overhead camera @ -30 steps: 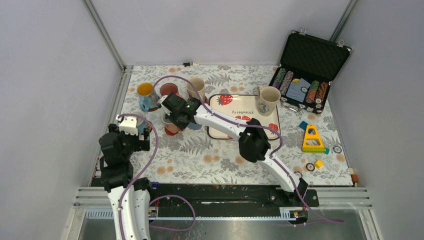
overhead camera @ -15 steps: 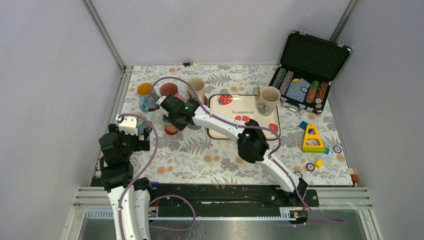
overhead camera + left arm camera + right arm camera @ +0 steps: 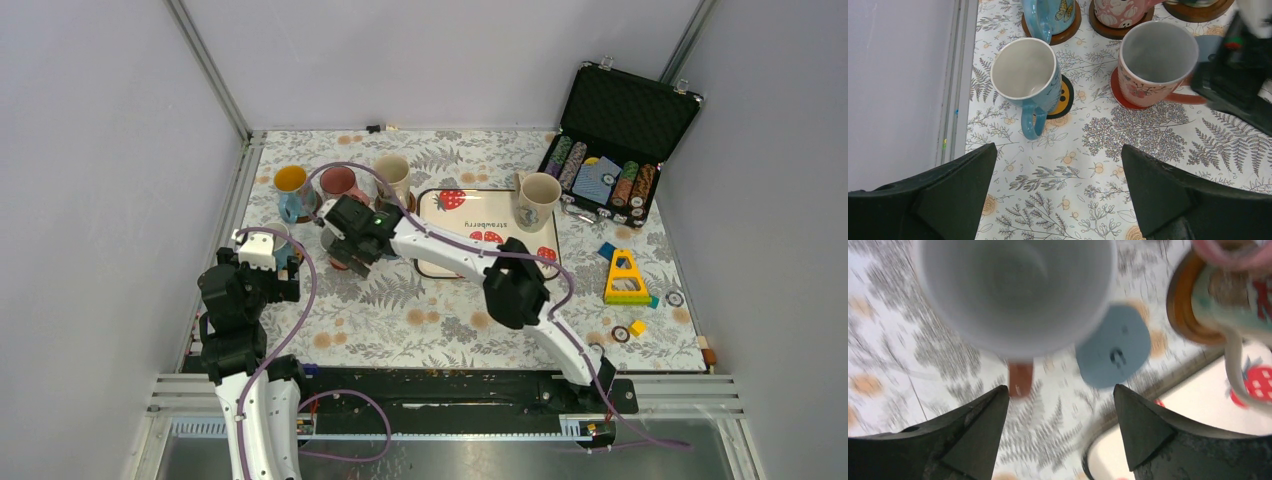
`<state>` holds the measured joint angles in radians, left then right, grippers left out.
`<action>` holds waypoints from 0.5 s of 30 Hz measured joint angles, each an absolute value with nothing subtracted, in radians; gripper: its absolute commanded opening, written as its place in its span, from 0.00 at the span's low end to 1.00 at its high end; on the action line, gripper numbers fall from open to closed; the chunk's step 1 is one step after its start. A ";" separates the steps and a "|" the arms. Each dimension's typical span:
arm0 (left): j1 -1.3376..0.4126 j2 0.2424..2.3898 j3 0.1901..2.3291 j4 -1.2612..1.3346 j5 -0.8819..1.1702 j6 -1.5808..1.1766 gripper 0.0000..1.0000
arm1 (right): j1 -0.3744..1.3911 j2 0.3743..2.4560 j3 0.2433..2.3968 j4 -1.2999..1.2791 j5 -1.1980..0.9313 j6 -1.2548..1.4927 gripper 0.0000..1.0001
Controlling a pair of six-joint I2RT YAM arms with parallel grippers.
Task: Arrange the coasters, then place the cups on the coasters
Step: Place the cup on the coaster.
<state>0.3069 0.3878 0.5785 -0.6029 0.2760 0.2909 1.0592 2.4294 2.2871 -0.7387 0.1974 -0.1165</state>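
step: cup seated on red coaster | right pincer: open, holding nothing | left pincer: open, idle | advice: withdraw straight up, clear of handle at cup's 3 o'clock

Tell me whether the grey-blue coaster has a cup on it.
Bare: the grey-blue coaster lies uncovered beside the red-handled cup, its top showing.

Rig inventory, as I see it. Left arm, lower left of the overhead frame: white shell on the lower link, black joint housings above it, and a white block at the wrist. Right arm, centre: white links, bulky black elbow and wrist housings, and a small green light. A purple cable runs along each arm. Left gripper and right gripper: matte black, wedge-shaped fingers, with no markings I can read.
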 measured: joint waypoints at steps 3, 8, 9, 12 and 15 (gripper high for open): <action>0.307 0.388 0.579 -0.603 0.276 0.291 0.99 | 1.048 2.284 2.076 -0.717 0.220 -0.151 0.99; 0.308 0.387 0.579 -0.603 0.276 0.291 0.99 | 0.988 1.909 1.735 -0.664 0.245 -0.198 1.00; 0.308 0.387 0.579 -0.603 0.276 0.291 0.99 | 0.963 1.808 1.668 -0.644 0.250 -0.209 1.00; 0.308 0.385 0.579 -0.603 0.277 0.291 0.99 | 0.844 1.517 1.511 -0.575 0.278 -0.230 1.00; 0.308 0.386 0.579 -0.603 0.277 0.291 0.99 | 0.700 1.328 1.404 -0.510 0.321 -0.232 1.00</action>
